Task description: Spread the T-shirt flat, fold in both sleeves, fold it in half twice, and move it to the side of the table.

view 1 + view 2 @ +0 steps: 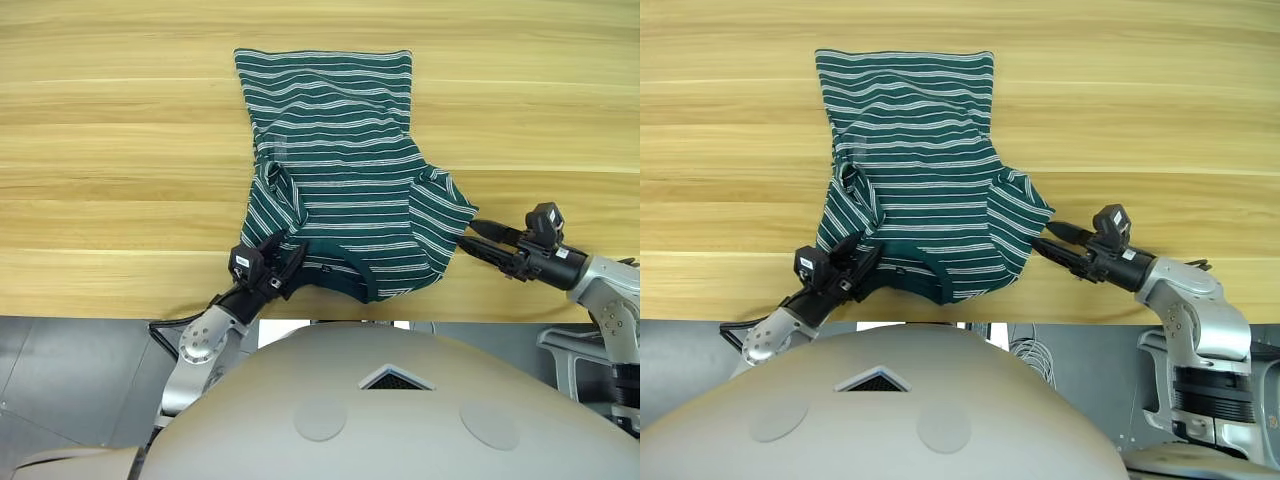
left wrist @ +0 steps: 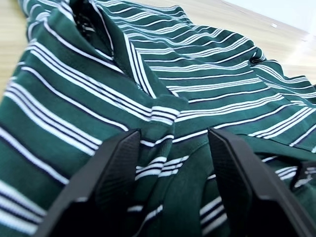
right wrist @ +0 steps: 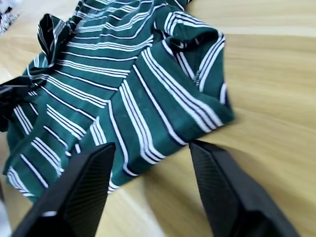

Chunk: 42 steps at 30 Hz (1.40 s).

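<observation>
T-shirt (image 1: 335, 150): 1 | table (image 1: 110, 150): 1 | tools: 2 – left tool (image 1: 288, 258), right tool (image 1: 472, 236)

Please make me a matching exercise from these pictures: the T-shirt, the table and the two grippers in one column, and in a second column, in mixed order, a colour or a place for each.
Column one
1. T-shirt
2. table
3. left gripper
4. right gripper

Column two
a. open, tips at the shirt's right edge
b. light wood
c. open, astride the cloth at the shirt's near left corner
d. dark green with white stripes

Pairs: 1-d, 2-b, 3-c, 4-a
</observation>
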Each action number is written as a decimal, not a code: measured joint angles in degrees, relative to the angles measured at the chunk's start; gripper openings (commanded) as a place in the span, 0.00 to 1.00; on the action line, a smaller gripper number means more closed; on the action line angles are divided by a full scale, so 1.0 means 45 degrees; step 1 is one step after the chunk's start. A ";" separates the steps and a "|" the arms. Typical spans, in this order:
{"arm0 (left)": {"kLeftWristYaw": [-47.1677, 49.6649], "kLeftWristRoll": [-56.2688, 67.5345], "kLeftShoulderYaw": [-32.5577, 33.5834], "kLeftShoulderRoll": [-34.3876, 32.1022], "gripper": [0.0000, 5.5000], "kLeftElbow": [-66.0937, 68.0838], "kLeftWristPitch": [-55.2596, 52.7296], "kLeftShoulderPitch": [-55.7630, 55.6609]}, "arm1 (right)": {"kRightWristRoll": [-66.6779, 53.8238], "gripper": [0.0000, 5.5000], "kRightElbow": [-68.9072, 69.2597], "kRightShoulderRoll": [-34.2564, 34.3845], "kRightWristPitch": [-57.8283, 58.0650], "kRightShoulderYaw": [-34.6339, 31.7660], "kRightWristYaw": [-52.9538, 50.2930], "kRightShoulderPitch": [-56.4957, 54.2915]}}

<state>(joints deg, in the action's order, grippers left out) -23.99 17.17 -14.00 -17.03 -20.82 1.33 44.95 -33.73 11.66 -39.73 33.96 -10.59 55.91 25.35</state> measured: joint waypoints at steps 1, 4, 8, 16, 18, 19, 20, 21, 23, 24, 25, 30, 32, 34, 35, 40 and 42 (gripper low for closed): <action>0.0013 0.0000 -0.0049 -0.0004 0.44 -0.0077 -0.0032 0.0078 | -0.0039 0.64 0.0120 0.0035 0.0160 0.0048 -0.0093 -0.0038; 0.0012 0.0006 -0.0177 -0.0028 0.44 -0.0340 -0.0173 0.0269 | -0.0095 0.75 0.0438 0.0386 0.0423 0.0339 -0.0709 -0.0283; 0.0008 0.0016 -0.0228 -0.0053 0.44 -0.0444 -0.0250 0.0345 | -0.0009 0.76 0.0524 0.0478 0.0574 0.0541 -0.1227 -0.0660; 0.0006 0.0021 -0.0261 -0.0055 0.44 -0.0518 -0.0257 0.0490 | 0.0367 0.67 0.0612 0.0198 0.0926 0.0571 -0.1988 -0.1147; 0.0007 0.0021 -0.0266 -0.0055 0.44 -0.0524 -0.0256 0.0505 | 0.0435 0.61 0.0594 0.0198 0.0951 0.0564 -0.2096 -0.1205; 0.0009 0.0020 -0.0273 -0.0054 0.44 -0.0531 -0.0256 0.0521 | 0.0438 0.56 0.0588 0.0198 0.0980 0.0549 -0.2205 -0.1217; 0.0010 0.0019 -0.0276 -0.0054 0.44 -0.0534 -0.0256 0.0534 | 0.0441 0.54 0.0576 0.0198 0.1007 0.0520 -0.2251 -0.1232; 0.0012 0.0019 -0.0284 -0.0054 0.44 -0.0539 -0.0256 0.0549 | 0.0456 0.50 0.0571 0.0198 0.1032 0.0498 -0.2294 -0.1238; 0.0020 0.0018 -0.0302 -0.0048 0.44 -0.0550 -0.0254 0.0586 | 0.0505 0.42 0.0578 0.0198 0.1071 0.0497 -0.2362 -0.1254; 0.0031 0.0018 -0.0315 -0.0039 0.44 -0.0553 -0.0250 0.0599 | 0.0519 0.39 0.0600 0.0199 0.1136 0.0514 -0.2435 -0.1273; 0.0038 0.0017 -0.0321 -0.0037 0.44 -0.0553 -0.0248 0.0601 | 0.0525 0.36 0.0612 0.0201 0.1148 0.0536 -0.2482 -0.1281; 0.0062 0.0016 -0.0334 -0.0030 0.44 -0.0559 -0.0246 0.0608 | 0.0591 0.22 0.0655 0.0221 0.1146 0.0741 -0.2627 -0.1328; 0.0079 0.0014 -0.0348 -0.0017 0.44 -0.0560 -0.0237 0.0618 | 0.0774 0.14 0.0644 0.0223 0.1096 0.0870 -0.2749 -0.1449; 0.0085 0.0014 -0.0375 -0.0008 0.44 -0.0576 -0.0234 0.0634 | 0.0941 0.08 0.0643 0.0288 0.1028 0.0921 -0.2845 -0.1529; 0.0086 0.0014 -0.0384 -0.0008 0.44 -0.0578 -0.0234 0.0639 | 0.0949 0.06 0.0645 0.0354 0.1028 0.0924 -0.2878 -0.1540; 0.0086 0.0013 -0.0435 -0.0008 0.44 -0.0569 -0.0218 0.0684 | 0.0951 0.01 0.0820 0.0503 0.1143 0.0975 -0.3091 -0.1566; 0.0086 0.0012 -0.0445 -0.0008 0.44 -0.0545 -0.0201 0.0700 | 0.0936 0.01 0.1049 0.0503 0.1196 0.0957 -0.3088 -0.1567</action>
<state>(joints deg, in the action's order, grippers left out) -23.60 17.22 -16.00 -17.07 -23.27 0.43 48.11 -29.51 16.38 -37.47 39.34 -6.29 42.01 18.30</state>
